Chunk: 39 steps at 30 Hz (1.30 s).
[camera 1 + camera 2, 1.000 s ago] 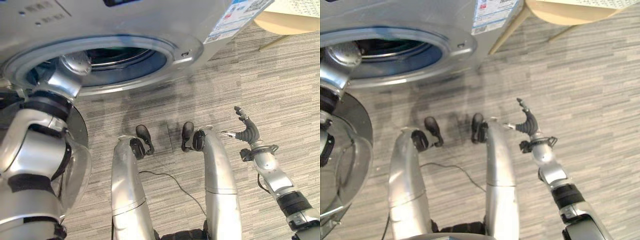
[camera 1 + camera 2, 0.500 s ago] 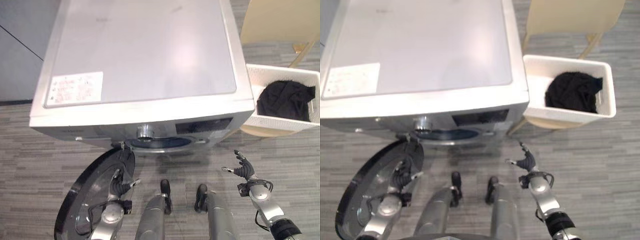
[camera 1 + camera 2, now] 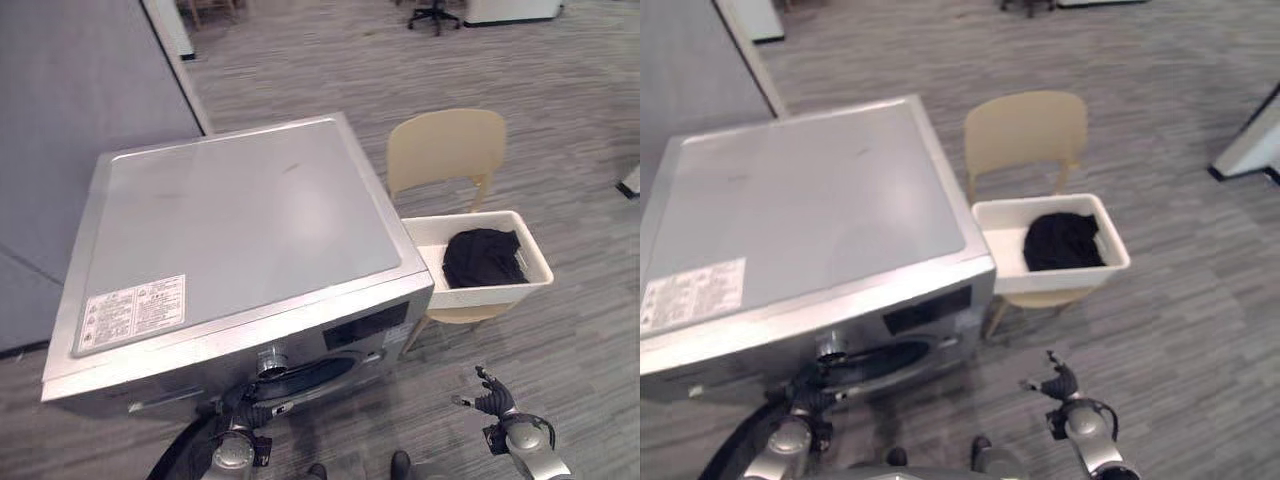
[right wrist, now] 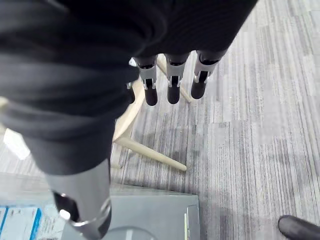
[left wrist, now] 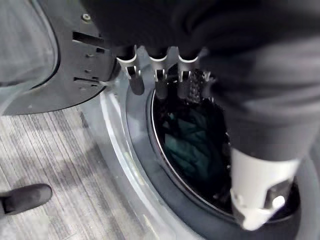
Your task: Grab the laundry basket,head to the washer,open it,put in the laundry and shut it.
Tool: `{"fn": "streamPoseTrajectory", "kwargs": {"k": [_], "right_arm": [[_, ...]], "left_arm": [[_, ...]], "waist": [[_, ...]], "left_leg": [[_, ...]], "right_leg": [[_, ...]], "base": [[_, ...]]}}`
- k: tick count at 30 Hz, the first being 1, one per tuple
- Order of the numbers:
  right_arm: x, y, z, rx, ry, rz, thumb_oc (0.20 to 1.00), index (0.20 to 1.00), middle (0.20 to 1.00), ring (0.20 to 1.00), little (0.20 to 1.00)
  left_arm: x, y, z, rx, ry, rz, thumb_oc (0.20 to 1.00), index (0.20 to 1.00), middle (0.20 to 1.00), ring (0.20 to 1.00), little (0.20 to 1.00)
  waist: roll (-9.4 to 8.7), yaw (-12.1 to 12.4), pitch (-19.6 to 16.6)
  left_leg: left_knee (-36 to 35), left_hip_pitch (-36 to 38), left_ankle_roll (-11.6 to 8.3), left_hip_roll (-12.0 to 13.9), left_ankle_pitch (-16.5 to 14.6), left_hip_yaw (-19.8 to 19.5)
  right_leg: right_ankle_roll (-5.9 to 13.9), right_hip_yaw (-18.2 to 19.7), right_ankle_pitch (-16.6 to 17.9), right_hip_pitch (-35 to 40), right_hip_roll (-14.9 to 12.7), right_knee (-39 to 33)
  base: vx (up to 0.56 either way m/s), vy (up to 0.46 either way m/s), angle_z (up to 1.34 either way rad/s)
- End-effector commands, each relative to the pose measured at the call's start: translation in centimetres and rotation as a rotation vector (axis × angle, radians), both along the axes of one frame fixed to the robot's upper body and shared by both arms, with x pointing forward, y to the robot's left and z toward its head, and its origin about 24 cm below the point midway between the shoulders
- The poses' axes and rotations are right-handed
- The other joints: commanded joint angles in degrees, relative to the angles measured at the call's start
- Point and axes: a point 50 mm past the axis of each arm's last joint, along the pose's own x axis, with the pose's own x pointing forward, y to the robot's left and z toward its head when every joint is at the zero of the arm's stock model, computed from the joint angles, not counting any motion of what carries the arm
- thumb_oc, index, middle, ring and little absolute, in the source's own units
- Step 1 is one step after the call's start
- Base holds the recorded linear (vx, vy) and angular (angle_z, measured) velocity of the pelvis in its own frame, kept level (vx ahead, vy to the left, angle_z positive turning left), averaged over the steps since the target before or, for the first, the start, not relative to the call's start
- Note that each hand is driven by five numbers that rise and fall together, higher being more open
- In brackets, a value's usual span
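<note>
The silver washer (image 3: 240, 230) stands in front of me, its round door (image 3: 180, 460) swung open at the lower left. My left hand (image 3: 245, 420) hangs open by the drum opening (image 5: 192, 145), where dark teal cloth lies inside; its fingers (image 5: 159, 82) are straight and hold nothing. The white laundry basket (image 3: 490, 293) sits on a beige chair (image 3: 445, 145) to the washer's right, with black laundry (image 3: 483, 258) in it. My right hand (image 3: 490, 402) is open over the floor below the basket, its fingers (image 4: 172, 85) spread in front of the chair.
A grey partition wall (image 3: 70, 100) runs behind and to the left of the washer. An office chair base (image 3: 435, 15) stands far back, and a white object (image 3: 630, 180) is at the right edge. Grey carpet floor (image 3: 580, 330) stretches to the right of the chair.
The camera has lifted from the drum and floor to a high look over the washer's top, the chair and the basket. Both hands stay open, low in view.
</note>
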Motion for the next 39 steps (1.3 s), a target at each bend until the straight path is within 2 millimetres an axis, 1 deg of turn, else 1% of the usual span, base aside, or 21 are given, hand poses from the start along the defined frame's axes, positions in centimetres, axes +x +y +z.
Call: {"fn": "streamPoseTrajectory", "kwargs": {"k": [1,4,6,9,10,11,17,18,19,20,21,22,24,27,28,29,30,32,34,37,39], "right_arm": [[0.4,-1.2,0.5,-0.012,-0.027,-0.047,1.0,1.0,1.0,1.0,1.0],[1.0,-0.9,0.8,-0.015,-0.055,-0.047,1.0,1.0,1.0,1.0,1.0],[1.0,-0.8,0.8,-0.018,-0.06,-0.049,1.0,1.0,1.0,1.0,1.0],[1.0,-0.7,0.9,-0.017,-0.072,-0.065,1.0,1.0,1.0,1.0,1.0],[0.9,-0.7,0.9,-0.017,-0.072,-0.066,1.0,1.0,1.0,1.0,1.0],[0.8,-0.6,0.7,-0.018,-0.059,-0.074,1.0,1.0,1.0,1.0,1.0],[0.4,-0.7,0.5,-0.025,-0.037,-0.064,1.0,1.0,1.0,1.0,1.0],[0.5,-0.8,0.6,-0.034,-0.038,-0.05,1.0,1.0,1.0,1.0,1.0],[0.6,-0.9,0.7,-0.04,-0.042,-0.039,1.0,1.0,1.0,1.0,1.0],[0.7,-0.9,0.8,-0.041,-0.048,-0.037,1.0,1.0,1.0,1.0,1.0],[0.7,-0.9,0.8,-0.04,-0.048,-0.037,1.0,1.0,1.0,1.0,1.0],[0.7,-0.9,1.1,-0.04,-0.064,-0.03,1.0,1.0,1.0,1.0,1.0],[0.8,-1.0,1.2,-0.042,-0.075,-0.036,1.0,1.0,1.0,1.0,1.0],[0.6,-0.9,1.0,-0.048,-0.07,-0.033,1.0,1.0,1.0,1.0,1.0],[0.7,-1.0,1.0,-0.061,-0.065,-0.035,1.0,1.0,1.0,1.0,1.0],[0.7,-1.0,1.0,-0.061,-0.065,-0.035,1.0,1.0,1.0,1.0,1.0],[0.7,-1.0,1.1,-0.067,-0.078,-0.04,1.0,1.0,1.0,1.0,1.0],[0.7,-0.8,1.1,-0.062,-0.079,-0.033,1.0,1.0,1.0,1.0,1.0],[0.6,-0.6,1.0,-0.059,-0.071,-0.028,1.0,1.0,1.0,1.0,1.0],[0.8,0.3,0.6,-0.044,-0.053,0.002,1.0,1.0,1.0,1.0,1.0],[0.9,0.7,0.4,-0.044,-0.039,0.027,1.0,1.0,1.0,1.0,1.0]], "left_arm": [[1.7,-0.8,0.7,0.046,-0.061,-0.107,1.0,1.0,1.0,1.0,1.0],[3.2,-1.1,1.5,0.061,-0.119,-0.133,1.0,1.0,1.0,1.0,1.0],[3.9,-1.4,1.9,0.069,-0.142,-0.159,1.0,1.0,1.0,1.0,1.0],[4.4,-1.4,2.3,0.074,-0.159,-0.167,1.0,1.0,1.0,1.0,1.0],[4.4,-1.4,2.3,0.074,-0.158,-0.168,1.0,1.0,1.0,1.0,1.0],[4.4,-1.5,2.2,0.075,-0.152,-0.174,1.0,1.0,1.0,1.0,1.0],[3.3,-2.1,1.3,0.054,-0.105,-0.174,1.0,1.0,1.0,1.0,1.0],[3.2,-2.5,1.3,0.031,-0.115,-0.16,1.0,1.0,1.0,1.0,1.0],[3.1,-2.8,1.2,0.011,-0.115,-0.147,1.0,1.0,1.0,1.0,1.0],[3.3,-2.9,1.3,0.005,-0.121,-0.143,1.0,1.0,1.0,1.0,1.0],[3.3,-2.9,1.3,0.005,-0.121,-0.144,1.0,1.0,1.0,1.0,1.0],[3.2,-3.4,1.2,0.005,-0.118,-0.155,1.0,1.0,1.0,1.0,1.0],[3.2,-3.7,1.1,0.004,-0.115,-0.16,1.0,1.0,1.0,1.0,1.0],[3.1,-3.8,1.0,0.012,-0.107,-0.163,1.0,1.0,1.0,1.0,1.0],[3.2,-3.8,1.1,0.013,-0.113,-0.172,1.0,1.0,1.0,1.0,1.0],[3.2,-3.8,1.1,0.013,-0.113,-0.172,1.0,1.0,1.0,1.0,1.0],[3.3,-3.7,1.3,0.013,-0.126,-0.172,1.0,1.0,1.0,1.0,1.0],[3.1,-3.5,1.2,0.007,-0.121,-0.145,1.0,1.0,1.0,1.0,1.0],[2.8,-3.2,1.1,0.007,-0.111,-0.134,1.0,1.0,1.0,1.0,1.0],[2.2,-1.7,1.2,0.026,-0.107,-0.097,1.0,1.0,1.0,1.0,1.0],[2.1,-0.8,1.3,0.04,-0.107,-0.072,1.0,1.0,1.0,1.0,1.0]], "waist": [[0.05,-0.12,0.65],[0.61,0.42,1.29],[1.04,0.79,1.43],[2.03,1.89,1.82],[2.03,1.93,1.87],[2.35,1.65,1.5],[3.11,1.21,0.63],[3.54,1.69,1.4],[3.52,3.2,2.71],[3.08,4.02,3.43],[3.1,3.9,3.41],[2.24,4.8,4.12],[1.5,4.9,4.35],[1.82,5.66,4.56],[2.33,6.61,4.87],[2.3,6.63,4.9],[3.19,7.18,4.2],[3.03,7.53,3.53],[2.65,7.72,3.14],[-0.06,9.14,1.89],[-1.47,10.66,1.23]], "left_leg": [[-0.67,-3.08,2.08,-3.01,-4.87,2.6],[-1.78,-3.25,2.41,-2.2,-4.71,7.52],[-2.56,-2.7,2.27,-1.3,-4.56,10.59],[-3.57,-0.75,1.87,0.63,-5.32,16.41],[-3.63,-0.65,1.87,0.61,-5.32,16.43],[-4.02,0.31,1.98,0.77,-5.63,18.83],[2.03,1.63,1.69,1.54,-9.49,21.81],[11.89,-0.55,0.69,4.17,-9.71,21.49],[18.3,-4.15,-1.76,6.27,-5.31,18.17],[19.94,-6.81,-2.1,5.15,-5.31,14.55],[20.22,-7.02,-2.12,5.22,-5.41,14.35],[18.37,-10.46,-1.76,1.95,-7.81,9.02],[15.54,-11.94,-1.17,0.48,-6.36,8.21],[8.23,-14.71,-1.29,-1.28,-1.38,6.09],[2.52,-17.91,-2.31,-1.38,3.08,7.08],[2.38,-17.81,-2.31,-1.4,3.16,7.11],[-2.22,-17.98,-2.51,-0.12,4.96,13.23],[-2.81,-16.83,-2.07,-0.33,5.94,13.17],[-2.42,-16.44,-1.59,-0.67,6.17,12.73],[0.51,-15.02,0.34,-1.31,3.7,13.32],[1.42,-13.78,1.78,-1.99,1.27,13.25]], "right_leg": [[5.48,1.33,4.99,-5.44,0.67,-3.17],[6.64,-2.44,5.46,-8.52,-0.35,-1.5],[6.48,-10.76,5.08,-9.66,-2.79,-0.56],[6.02,-27.08,2.98,-8.8,-7.55,2.48],[6.04,-27.06,2.89,-8.8,-7.59,2.62],[5.84,-30.59,3.25,-9.09,-9.49,3.88],[5.75,-29.24,3.4,-6.16,-8.33,-1.56],[4.69,-26.91,2.17,-4.52,-6.51,-3.29],[3.25,-25.57,1.23,-2.16,-4.56,-4.89],[2.67,-24.69,0.84,-0.99,-3.95,-5.71],[2.64,-24.86,0.82,-0.95,-3.9,-5.8],[2.59,-23.19,0.13,0.16,-3.58,-6.23],[2.67,-23.24,0.74,0.04,-4.25,-6.64],[2.84,-21.47,0.09,1.87,-1.97,-7.54],[2.41,-20.59,-1.6,3.79,0.2,-8.02],[2.41,-20.56,-1.62,3.81,0.17,-8.0],[2.46,-21.23,-4.39,6.08,2.21,-7.89],[2.42,-20.94,-5.22,7.62,2.86,-7.79],[2.46,-20.82,-5.63,8.31,2.87,-7.45],[2.85,-20.9,-8.19,9.42,1.35,-2.46],[4.74,-21.63,-8.24,8.62,-0.07,3.38]], "base": [[-0.08,0.042,-1.05],[-0.15,-0.012,-1.21],[-0.05,-0.075,-2.29],[0.03,-0.065,-1.51],[0.02,-0.104,-0.91],[0.1,-0.11,-0.94],[0.14,-0.123,-0.76],[0.18,-0.216,-0.59],[0.21,-0.268,-0.57],[0.1,-0.169,-0.88],[0.16,-0.096,-1.2],[0.11,-0.043,-1.01],[0.12,-0.03,-0.44],[0.19,-0.031,-0.33],[0.22,-0.046,-0.21],[0.46,-0.04,-0.13],[0.32,-0.001,-0.11],[0.31,0.001,-0.07],[0.23,0.008,0.02],[0.42,0.063,0.18],[0.23,0.053,0.32]]}}
